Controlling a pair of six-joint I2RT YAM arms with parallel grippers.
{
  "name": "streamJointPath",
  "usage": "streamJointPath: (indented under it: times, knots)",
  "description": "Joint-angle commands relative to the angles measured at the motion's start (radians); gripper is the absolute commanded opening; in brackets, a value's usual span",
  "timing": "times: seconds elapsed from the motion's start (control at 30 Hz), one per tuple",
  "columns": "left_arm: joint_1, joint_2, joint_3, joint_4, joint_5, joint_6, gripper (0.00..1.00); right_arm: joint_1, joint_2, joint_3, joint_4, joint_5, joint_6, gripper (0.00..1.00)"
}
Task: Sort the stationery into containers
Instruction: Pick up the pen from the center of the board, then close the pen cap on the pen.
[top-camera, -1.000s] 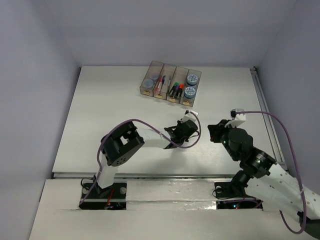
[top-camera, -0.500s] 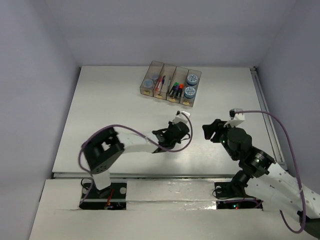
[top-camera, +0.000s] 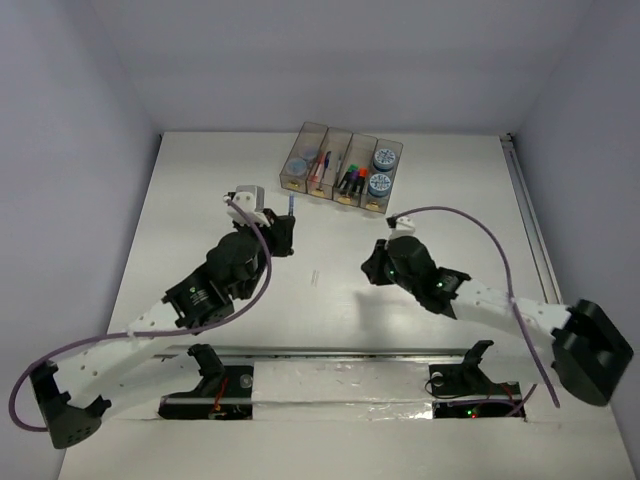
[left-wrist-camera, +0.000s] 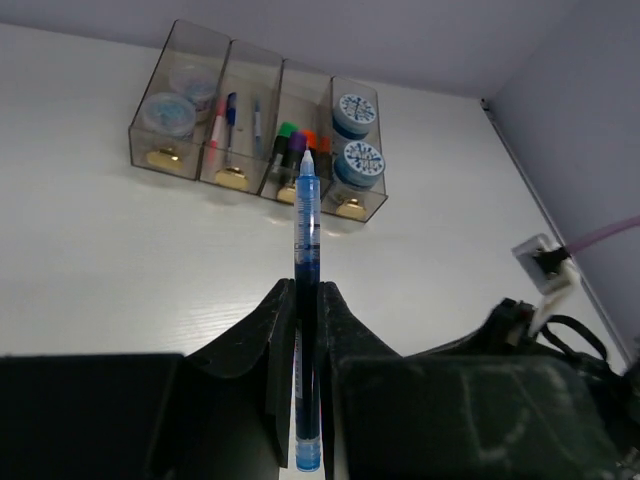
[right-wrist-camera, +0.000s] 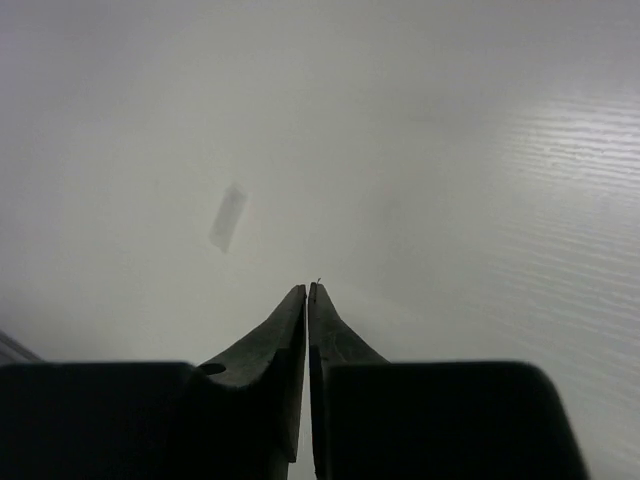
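Left arm is raised high over the white table (top-camera: 450, 190), elbow up. The left gripper (left-wrist-camera: 303, 290) points toward the row of four narrow smoky-brown translucent plastic bins (left-wrist-camera: 305, 90) at the far side. Its fingers are pinched nearly together on a thin blue plastic pen (left-wrist-camera: 306, 215). The pen sticks straight out past the fingertips, pale tip aimed at the bins but well short of them. Right arm lies low and reaches in from the right. The right gripper (right-wrist-camera: 307, 290) is closed tight on nothing, over bare tabletop near a faint little rectangular mark (right-wrist-camera: 228, 217).

Compared to a second ago, the left arm was reaching out low with its gripper around mid-table. Now it's raised up and swung left. The right arm was reared up on the right and has dropped down and reached inward. Bins haven't moved.

In the bins there are round blue-grey rolls (left-wrist-camera: 362, 160) in both end ones and pink and blue pens (left-wrist-camera: 230, 105) in the second. Short green, purple and orange highlighters (left-wrist-camera: 288, 135) sit in the third. The print on the roll tops is too small to read.
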Motion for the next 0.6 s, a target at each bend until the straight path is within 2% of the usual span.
streamJointPath:
  times: [0.0,0.03,0.07,0.17,0.33,0.57]
  knots:
    - [0.008,-0.089,-0.036,-0.135,-0.002,-0.023,0.00,0.020,0.144,0.075,0.182,-0.077,0.048,0.12]
    - [0.008,-0.107,-0.036,-0.147,0.001,-0.034,0.00,0.031,0.223,0.096,0.183,-0.075,0.043,0.23]
    - [0.008,-0.121,-0.039,-0.161,0.014,-0.037,0.00,0.031,0.265,0.122,0.179,-0.073,0.040,0.46]
    - [0.008,-0.150,-0.030,-0.213,0.030,-0.037,0.00,0.057,0.408,0.222,0.145,-0.050,0.035,0.63]
    - [0.008,-0.183,-0.021,-0.233,0.070,-0.018,0.00,0.123,0.589,0.372,0.082,0.009,0.028,0.65]
    - [0.008,-0.203,-0.010,-0.244,0.094,0.012,0.00,0.170,0.749,0.537,-0.074,0.135,0.015,0.57]
